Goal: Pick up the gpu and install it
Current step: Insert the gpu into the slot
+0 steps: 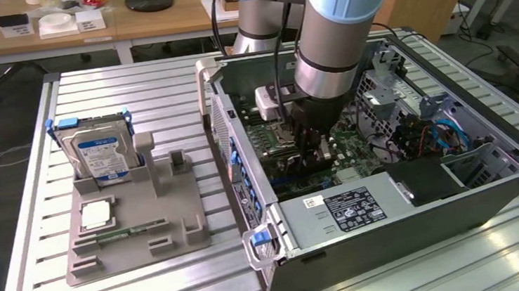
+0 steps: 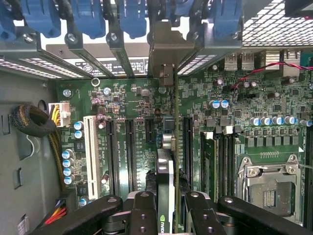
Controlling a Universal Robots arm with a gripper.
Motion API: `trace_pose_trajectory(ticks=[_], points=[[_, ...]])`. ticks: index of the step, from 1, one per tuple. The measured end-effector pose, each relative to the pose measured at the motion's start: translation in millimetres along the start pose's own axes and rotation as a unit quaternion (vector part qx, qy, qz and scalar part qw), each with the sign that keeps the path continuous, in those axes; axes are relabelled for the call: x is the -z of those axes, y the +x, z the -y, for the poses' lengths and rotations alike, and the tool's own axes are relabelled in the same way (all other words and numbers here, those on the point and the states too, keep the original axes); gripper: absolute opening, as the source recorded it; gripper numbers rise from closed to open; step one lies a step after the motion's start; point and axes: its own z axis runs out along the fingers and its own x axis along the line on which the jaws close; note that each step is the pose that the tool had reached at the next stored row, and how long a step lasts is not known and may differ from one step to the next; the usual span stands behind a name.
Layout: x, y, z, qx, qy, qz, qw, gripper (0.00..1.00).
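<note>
Matt black pincer (image 2: 171, 213), gpu (image 2: 165, 181) with glossy dark edge, glossy green motherboard (image 2: 274, 98), ribbed shiny metal table (image 1: 122, 87)

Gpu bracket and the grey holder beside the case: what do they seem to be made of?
The gpu has a bracket that looks like bare sheet metal: thin, flat and silvery, with a dull shine. The holder is probably plastic, moulded or printed: an even matte grey, with thick rounded posts and no metallic glint.
</note>
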Motion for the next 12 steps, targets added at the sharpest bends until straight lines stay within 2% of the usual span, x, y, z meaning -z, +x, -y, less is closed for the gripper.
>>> trace_pose_trajectory(ticks=[12], points=[[-1.7, 0.1, -1.3, 0.0, 0.0, 0.0003, 1.0, 0.27]])
